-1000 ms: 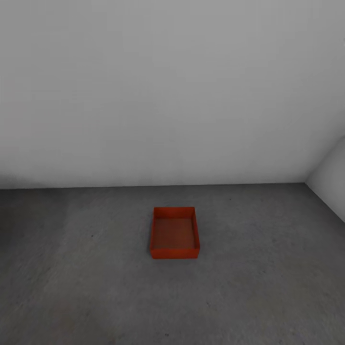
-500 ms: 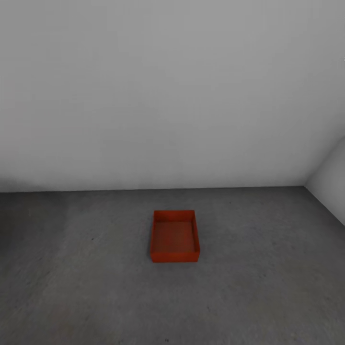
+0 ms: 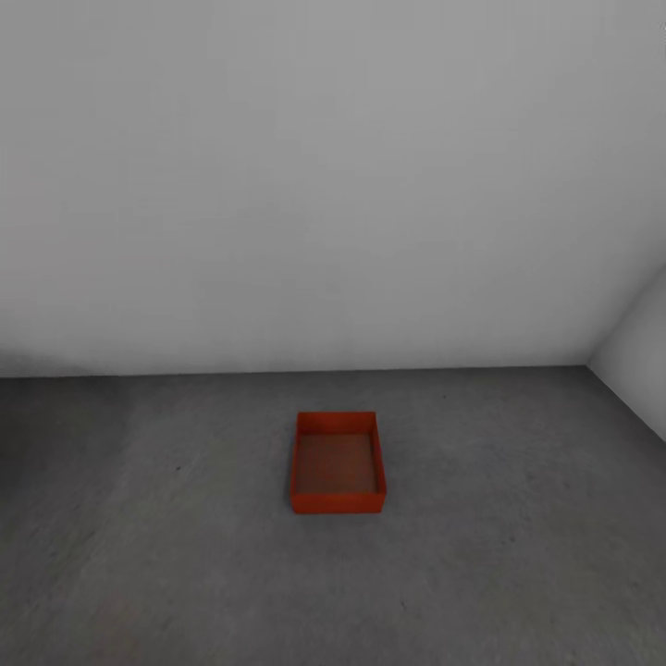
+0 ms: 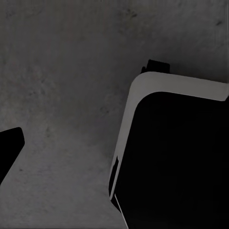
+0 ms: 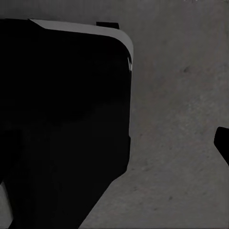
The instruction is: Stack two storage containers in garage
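Sitting on the floor of the garage, one storage container is resting upright with its open top facing up, well out from the pale grey wall behind it and well apart from the corner at the far right. By my judgement it is lying there as the base of the stack, set away from the wall so the second container can be lowered onto it from above, and the robot is standing back from it with nothing in hand.

Looking down along each arm, both wrist views are showing mottled concrete and a large dark body with a pale rounded edge, which I am taking to be part of the robot's own base. Small black shapes are poking in at the picture edges of both wrist views, too cut off to identify, so I cannot tell whether either gripper is open or closed, or holding anything.
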{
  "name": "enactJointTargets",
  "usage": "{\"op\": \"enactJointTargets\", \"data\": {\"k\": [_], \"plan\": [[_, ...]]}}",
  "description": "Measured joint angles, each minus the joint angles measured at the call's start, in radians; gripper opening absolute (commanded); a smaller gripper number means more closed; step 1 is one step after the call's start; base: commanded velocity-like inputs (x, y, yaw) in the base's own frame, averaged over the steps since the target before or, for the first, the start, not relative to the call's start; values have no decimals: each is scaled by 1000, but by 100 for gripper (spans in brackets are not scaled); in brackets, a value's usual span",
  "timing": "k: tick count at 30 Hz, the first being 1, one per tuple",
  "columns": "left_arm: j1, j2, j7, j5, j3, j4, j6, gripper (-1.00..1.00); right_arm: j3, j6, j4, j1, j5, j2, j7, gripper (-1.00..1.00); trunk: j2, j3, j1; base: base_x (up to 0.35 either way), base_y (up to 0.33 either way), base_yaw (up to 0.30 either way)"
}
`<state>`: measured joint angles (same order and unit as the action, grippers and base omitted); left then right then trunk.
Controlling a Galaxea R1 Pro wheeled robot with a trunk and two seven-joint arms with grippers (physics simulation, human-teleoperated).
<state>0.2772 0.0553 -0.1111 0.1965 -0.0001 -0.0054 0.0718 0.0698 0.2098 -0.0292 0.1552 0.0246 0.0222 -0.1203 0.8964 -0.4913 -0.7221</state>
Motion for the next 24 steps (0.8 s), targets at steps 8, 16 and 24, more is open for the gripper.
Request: {"op": "enactJointTargets", "data": {"k": [8, 16, 24], "plan": [[0, 0, 0, 0, 1, 0, 0, 100, 3, -8, 0, 0, -4, 7, 0, 100, 0, 13, 0, 0, 0, 0], [0, 0, 0, 0, 1, 0, 0, 100, 4, -8, 0, 0, -5, 12, 5, 100, 0, 26, 0, 0, 0, 0], [0, 0, 0, 0, 1, 0, 0, 100, 5, -6, 0, 0, -5, 13, 41, 100, 0, 40, 0, 0, 0, 0]]}}
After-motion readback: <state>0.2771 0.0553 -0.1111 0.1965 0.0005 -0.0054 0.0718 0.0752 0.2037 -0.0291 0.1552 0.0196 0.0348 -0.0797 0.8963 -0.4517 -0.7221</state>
